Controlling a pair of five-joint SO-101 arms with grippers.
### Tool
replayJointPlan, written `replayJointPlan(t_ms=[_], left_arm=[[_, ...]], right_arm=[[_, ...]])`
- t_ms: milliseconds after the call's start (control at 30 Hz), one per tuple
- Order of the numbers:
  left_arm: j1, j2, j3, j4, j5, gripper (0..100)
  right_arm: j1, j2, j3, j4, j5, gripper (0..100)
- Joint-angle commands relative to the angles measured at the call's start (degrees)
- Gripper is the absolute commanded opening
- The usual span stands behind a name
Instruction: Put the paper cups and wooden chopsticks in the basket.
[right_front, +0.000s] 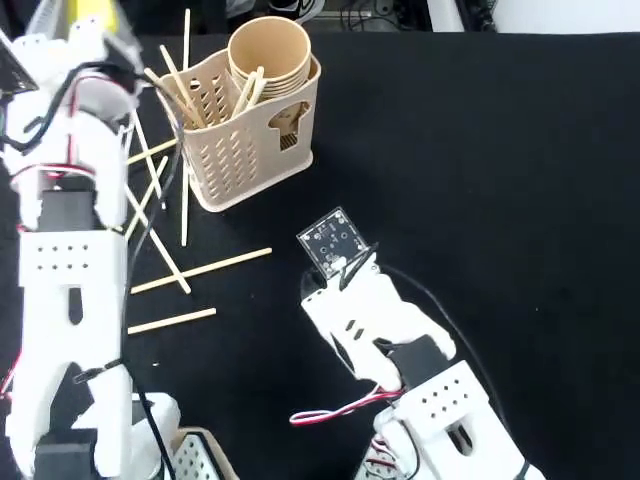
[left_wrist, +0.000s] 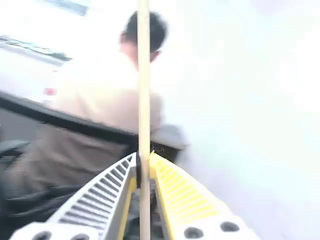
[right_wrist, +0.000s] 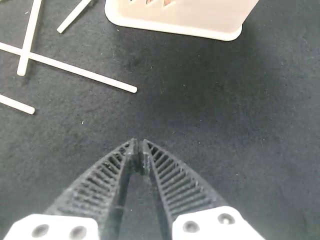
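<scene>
We hold a wooden chopstick (left_wrist: 143, 75) clamped in our left claw (left_wrist: 143, 161), its length running straight out past the tips, the basket (right_front: 240, 160) just beside that arm, while our right claw (right_wrist: 136, 155) hangs pressed together, empty, over the table (right_wrist: 225, 100).

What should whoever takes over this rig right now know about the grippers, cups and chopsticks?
The left gripper is shut on one chopstick.
The right gripper is shut and empty, over the table near the basket.
Done: the cups sit stacked in the basket, with a few sticks beside them.
Left: the held chopstick, plus several loose chopsticks on the table next to the basket.
</scene>
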Motion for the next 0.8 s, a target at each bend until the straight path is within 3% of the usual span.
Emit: replayJointPlan(t_ms=[0, 133, 333, 567, 767], left_arm=[[4.97, 3.78, -5.14, -0.18, 4.31, 3], [5.23, 8.79, -5.05, -0.18, 8.18, 3], [4.35, 15.74, -4.62, -0.18, 8.53, 3], [4.97, 14.24, 1.8, -0.26, 8.09, 3], [4.97, 11.25, 6.9, 0.18, 2.29, 3]], right_arm=[[-0.53, -0.22, -0.57, -0.97, 0.53, 1.5], [-0.53, -0.22, -0.57, -0.97, 2.11, 1.5], [-0.53, -0.22, -0.66, -0.88, 2.37, 1.5], [-0.53, -0.22, -0.66, -0.88, 2.37, 1.5], [-0.53, -0.22, -0.66, -0.88, 2.37, 1.5]])
